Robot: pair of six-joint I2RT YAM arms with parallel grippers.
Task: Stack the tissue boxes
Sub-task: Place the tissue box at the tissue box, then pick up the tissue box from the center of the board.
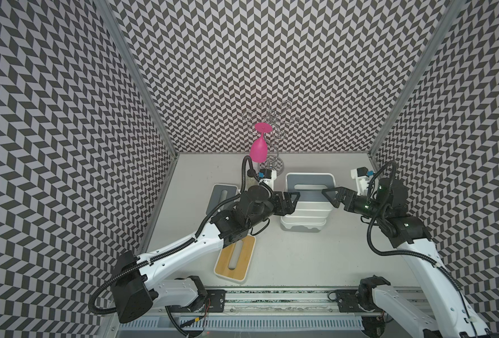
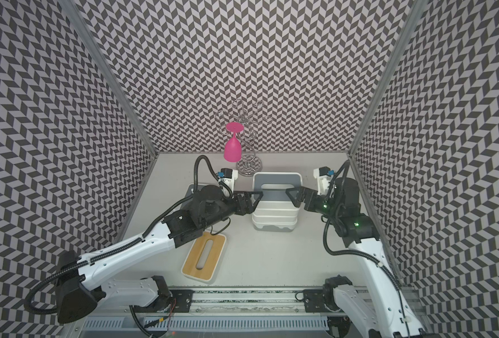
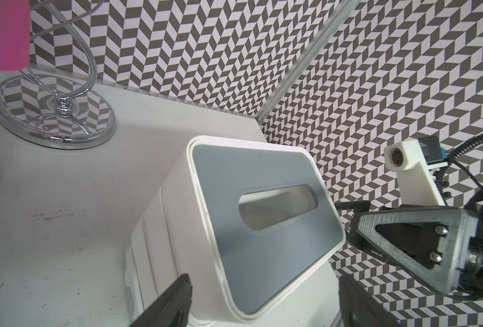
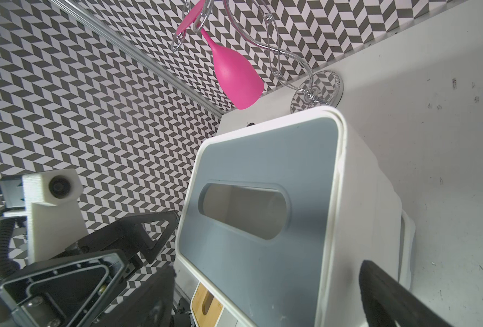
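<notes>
Left arm, right arm reach inward; left hand and right hand spread beside the grey-lidded top box.

Grey-lidded white stack, tan-lidded box, pink goblet; half-hidden lid seemingly grey.

Stack of tissue boxes central, rack just behind, front box and, seemingly flat, rear box to its left
</notes>
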